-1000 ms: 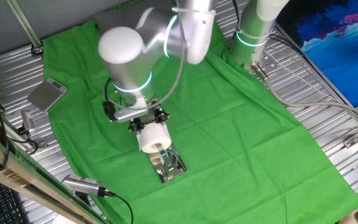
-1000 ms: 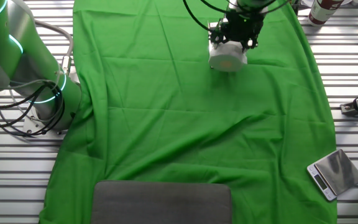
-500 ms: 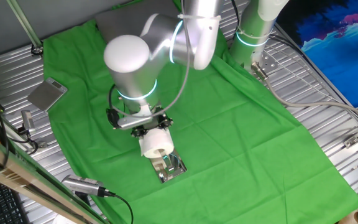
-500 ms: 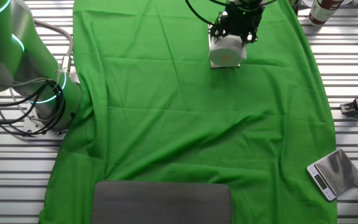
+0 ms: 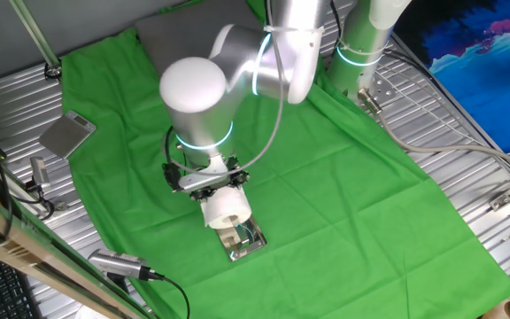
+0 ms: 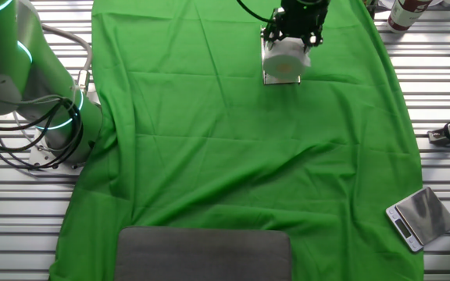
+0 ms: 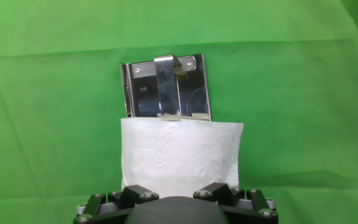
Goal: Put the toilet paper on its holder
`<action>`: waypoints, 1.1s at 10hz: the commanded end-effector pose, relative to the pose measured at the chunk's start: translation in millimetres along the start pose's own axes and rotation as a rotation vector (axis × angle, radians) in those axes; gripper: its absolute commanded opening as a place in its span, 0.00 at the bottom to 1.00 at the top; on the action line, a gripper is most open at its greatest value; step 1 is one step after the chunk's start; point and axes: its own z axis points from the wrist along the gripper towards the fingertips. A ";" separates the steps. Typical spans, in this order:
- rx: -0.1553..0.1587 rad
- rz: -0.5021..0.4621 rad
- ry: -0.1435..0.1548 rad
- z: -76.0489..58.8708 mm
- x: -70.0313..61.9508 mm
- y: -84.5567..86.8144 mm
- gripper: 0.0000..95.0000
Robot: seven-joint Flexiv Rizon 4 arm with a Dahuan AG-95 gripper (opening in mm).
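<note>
One gripper (image 5: 211, 180) grips the toilet paper (image 7: 180, 153), its jaws closed on the soft, embossed white cylinder. The roll hangs just over the near end of the holder (image 7: 166, 87), a shiny chrome rectangular plate with a raised bent bar, lying flat on the wrinkled green cloth (image 5: 326, 177). Well apart from the holder, at the cloth's edge, sits a dull grey square plate (image 6: 421, 216).

One fixed camera looks steeply down, close behind the gripper (image 5: 222, 194); the other faces it from far across. The hand camera peers forward over the holder (image 7: 166, 87), seen by all three.
</note>
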 end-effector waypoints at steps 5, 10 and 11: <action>0.042 -0.177 0.007 -0.8 0.4 0.6 0.00; 0.036 -0.226 0.009 -0.8 0.4 0.6 0.00; 0.034 -0.210 0.008 -0.8 0.4 0.6 0.00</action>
